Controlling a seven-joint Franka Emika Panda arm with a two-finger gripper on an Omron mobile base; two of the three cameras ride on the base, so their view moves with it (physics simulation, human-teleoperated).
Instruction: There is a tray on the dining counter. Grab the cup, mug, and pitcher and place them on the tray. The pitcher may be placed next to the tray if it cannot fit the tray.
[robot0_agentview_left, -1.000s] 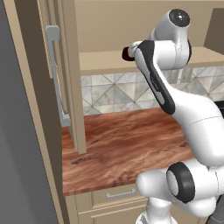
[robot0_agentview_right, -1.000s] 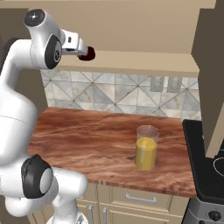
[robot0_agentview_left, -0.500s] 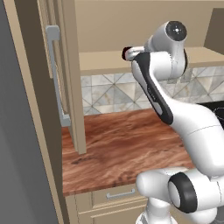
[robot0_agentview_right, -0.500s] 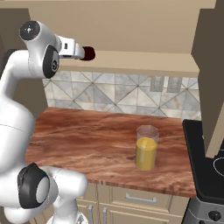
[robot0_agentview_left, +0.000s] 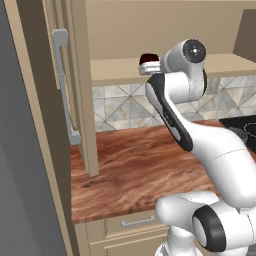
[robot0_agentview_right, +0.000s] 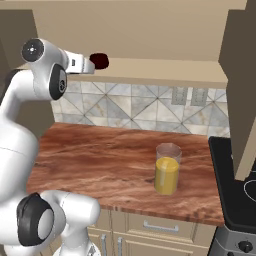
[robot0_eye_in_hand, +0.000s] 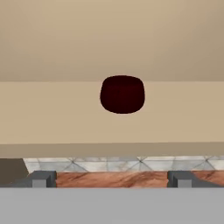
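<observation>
1. Left base view: mug (robot0_agentview_left: 148, 59) sits on a beige shelf (robot0_agentview_left: 115, 70), at 12 o'clock from the wood counter (robot0_agentview_left: 140, 170). Risk: the arm's elbow clipping the tall cabinet (robot0_agentview_left: 82, 100) at 9 o'clock.
2. Right base view: pitcher (robot0_agentview_right: 167, 169) stands near the counter's front edge; open room at its 9 o'clock.
3. Hand view: gripper (robot0_eye_in_hand: 112, 178) released, jaws wide, mug straight ahead and apart. Risk: a short reach nudges it rearward.

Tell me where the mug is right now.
The mug sits up on the beige shelf above the tiled backsplash, just ahead of the open gripper; in the hand view it is centred, apart from the fingertips.
</observation>
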